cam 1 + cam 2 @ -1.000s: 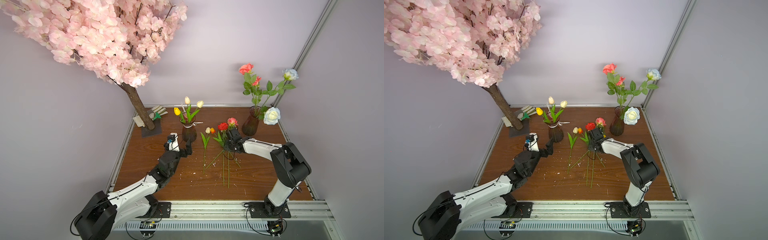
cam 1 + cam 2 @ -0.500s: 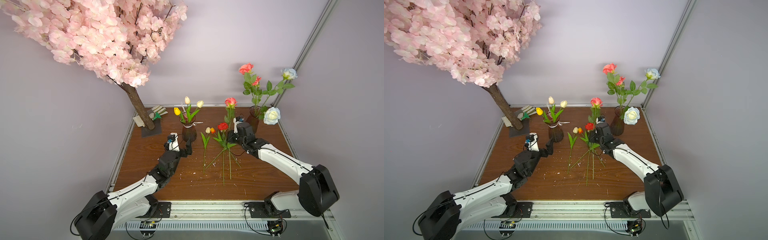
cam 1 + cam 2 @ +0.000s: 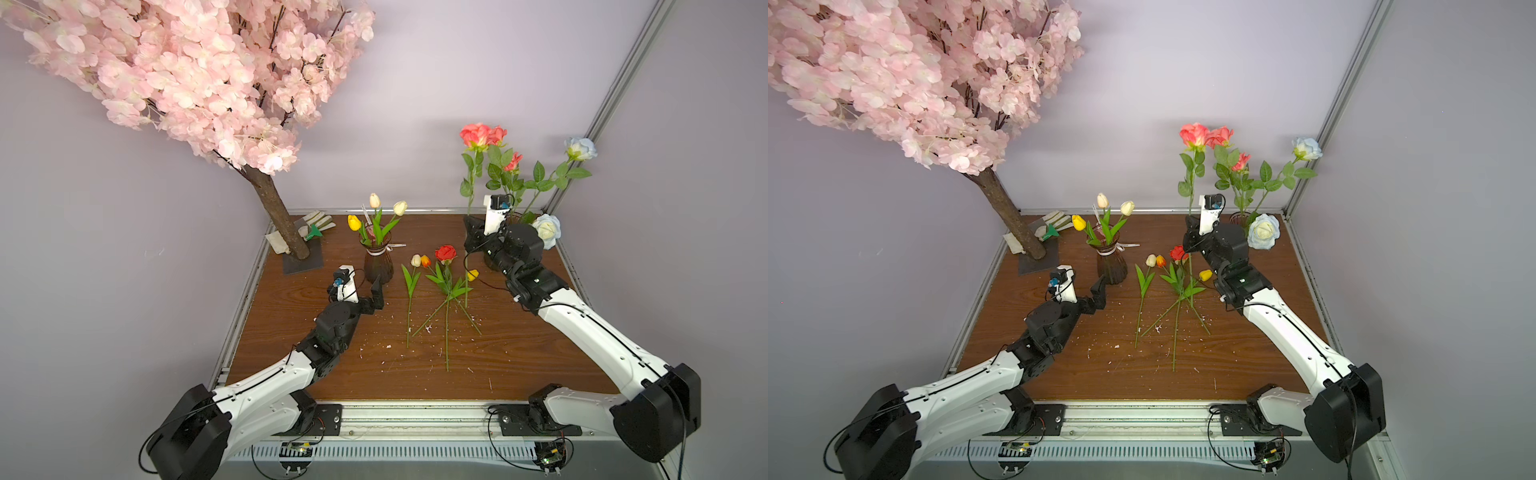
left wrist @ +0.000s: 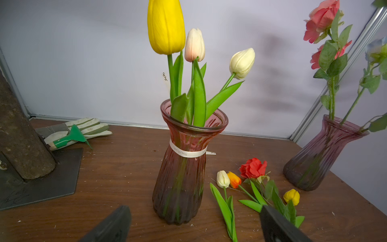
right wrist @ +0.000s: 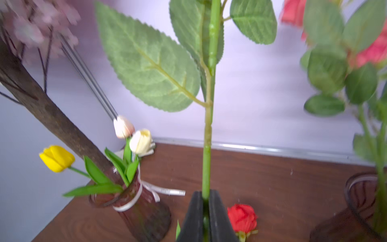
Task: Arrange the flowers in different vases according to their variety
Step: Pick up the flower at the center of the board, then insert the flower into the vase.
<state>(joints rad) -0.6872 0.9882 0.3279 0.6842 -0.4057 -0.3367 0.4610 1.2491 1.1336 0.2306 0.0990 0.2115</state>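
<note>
My right gripper is shut on the green stem of a coral-pink rose, holding it upright just left of the plain vase, which holds coral and white roses. The ribbon vase holds three tulips. My left gripper stands open and empty in front of its base. A red rose, a cream tulip, an orange tulip and a yellow tulip lie on the table between the vases.
The pink blossom tree's trunk rises from a dark base plate at the back left, with gloves and a green tool beside it. Walls close the back and right sides. Small white crumbs dot the wooden table.
My right gripper has lifted the coral-pink rose off the pile and carried it up and back toward the plain vase, stem now upright. The left arm has not moved.
</note>
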